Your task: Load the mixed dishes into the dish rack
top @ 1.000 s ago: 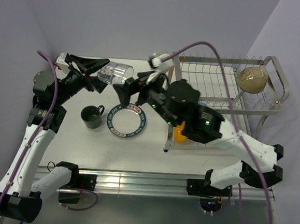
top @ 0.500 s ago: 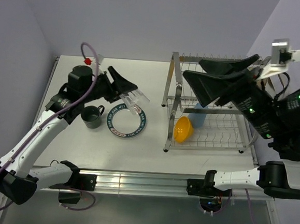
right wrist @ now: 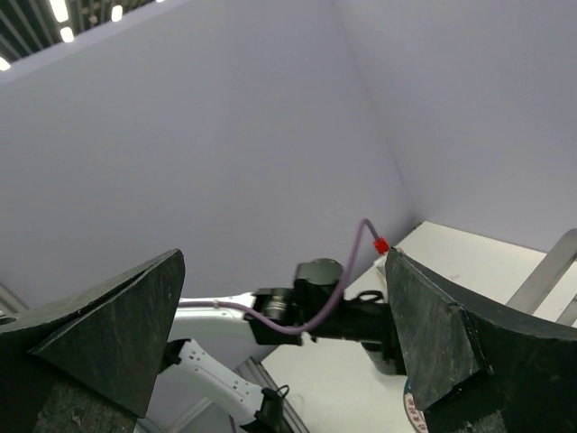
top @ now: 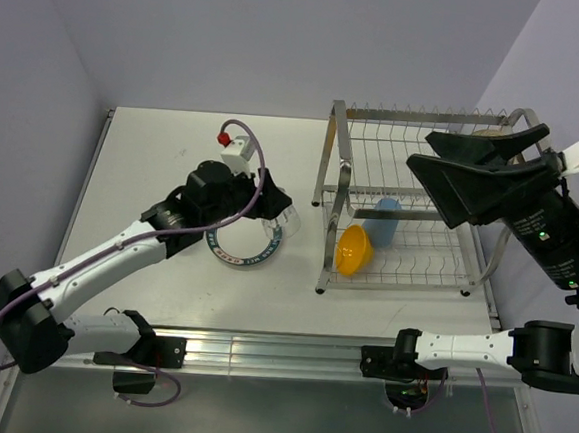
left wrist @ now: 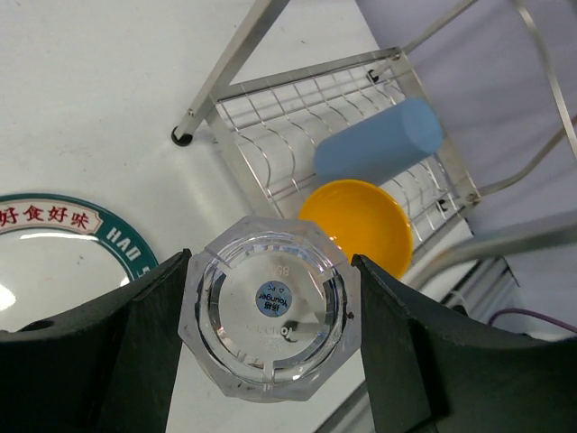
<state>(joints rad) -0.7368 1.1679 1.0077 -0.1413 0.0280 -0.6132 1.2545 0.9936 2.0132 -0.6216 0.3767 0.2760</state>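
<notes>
The clear glass [left wrist: 270, 320] is pinched between the fingers [left wrist: 99, 356] of the left gripper [top: 270, 207], seen end-on and held above the table just beside the dish rack [top: 398, 114], not in it. On the rack's lower tier the light blue tumbler [top: 381, 222] lies on its side next to the small orange bowl [top: 353, 250]. The left arm [top: 116, 253] covers part of the white plate [top: 234, 255]. The right gripper [top: 418, 149], fingers spread wide and empty, blocks the rack's upper right part. Since half a second ago the left arm has swung toward the rack, hiding the spot where the dark mug stood, and the right gripper has drawn back rightward.
</notes>
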